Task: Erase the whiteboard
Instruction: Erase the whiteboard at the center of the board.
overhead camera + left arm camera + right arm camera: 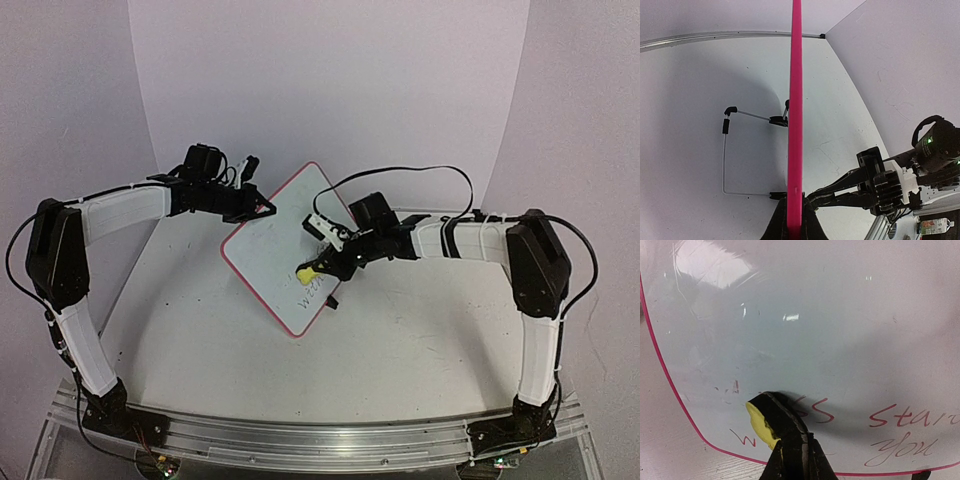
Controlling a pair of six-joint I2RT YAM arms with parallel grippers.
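Observation:
The whiteboard [268, 262], white with a thin pink-red frame, stands tilted on edge in the middle of the table. My left gripper [262, 207] is shut on its upper rim; the left wrist view shows the frame edge-on [796, 100] running up from between the jaws of the left gripper [795, 226]. My right gripper [324, 265] is shut on a small yellow-and-black block [307, 271] and presses it against the board's face. In the right wrist view the block [757, 422] sits at the right gripper [795, 446], touching the whiteboard [815, 315] among red handwritten lines [890, 417] near the lower frame.
A thin wire stand with black tips [725, 150] sticks out behind the board. The right arm [885, 185] reaches in on the board's writing side. White walls close in the table [420, 340] at the back and sides, and a metal rail [320, 440] runs along the near edge.

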